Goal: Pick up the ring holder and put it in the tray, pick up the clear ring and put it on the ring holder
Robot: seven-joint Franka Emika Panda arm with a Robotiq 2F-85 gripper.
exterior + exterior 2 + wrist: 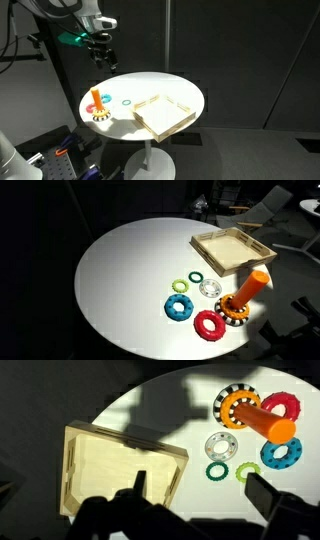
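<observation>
Ring holder [243, 297] stands on the worktop [130, 280], outside the tray [233, 250]. It's an orange peg on a round black-and-white checkered base w/ an orange toothed ring on it. It reads upright in an exterior view [97, 105]. From the wrist view [255, 418] the peg leans toward the cam.

Clear ring [210, 288] lies flat just beside the base, on the tray side, not on the peg. It also shows in the wrist view [219, 445] btwn base and green ring [218, 470]. The green ring [192, 273] sits next to the clear one. Blue ring [179, 307] is near both. Red ring [210, 325] is right by the base; can't tell if touching.

Tray is near the group but apart from it: light wood, square, low sides. It's set at an angle in both exterior views [165, 113].

Claw [99, 55] hangs well above the worktop, approx over the holder's side, touching nothing. In the wrist view the claw [195, 476] is released. Its dark fingers [265, 495] are spread wide w/ nothing btwn them, and the tray's corner [120, 470] is below.
</observation>
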